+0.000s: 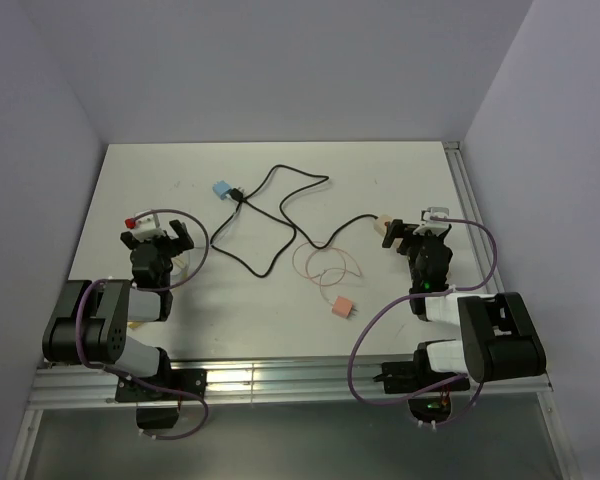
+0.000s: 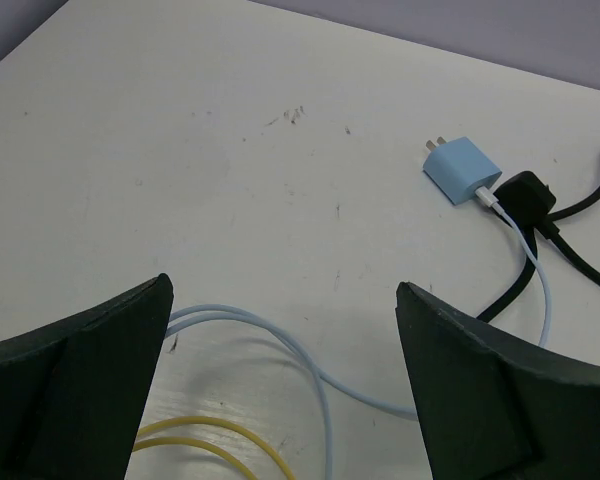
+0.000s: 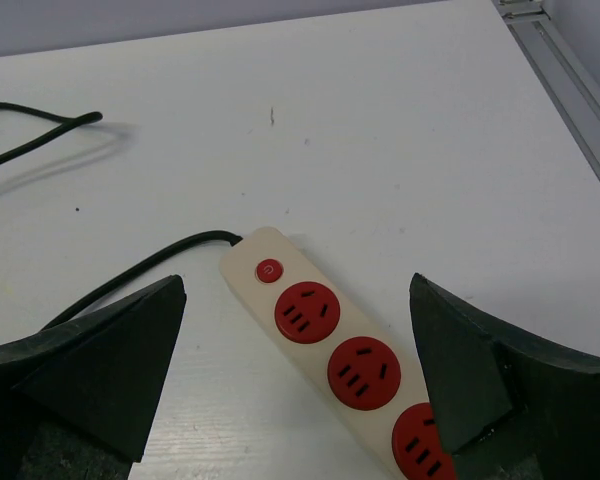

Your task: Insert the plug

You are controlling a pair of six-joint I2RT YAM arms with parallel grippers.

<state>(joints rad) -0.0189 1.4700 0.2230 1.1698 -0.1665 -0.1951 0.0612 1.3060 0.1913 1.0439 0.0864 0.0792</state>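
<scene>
White desk (image 1: 180, 180) carried everything. Left pincer (image 2: 282, 288) and right pincer (image 3: 298, 290) were both released, jaws wide, nothing held. Beige power strip (image 3: 330, 340) lay flat under the right pincer, red sockets up. Blue plug (image 2: 461, 172) lay ahead of the left pincer, touching a black cable (image 2: 505, 285), well apart from the strip

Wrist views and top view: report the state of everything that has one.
Left pincer: open, empty.
Right pincer: open, empty.
Power strip: visible sockets all empty.
Blue charger: unplugged, lying flat, white cable attached.
Pink plug: unplugged, lying loose.
</scene>
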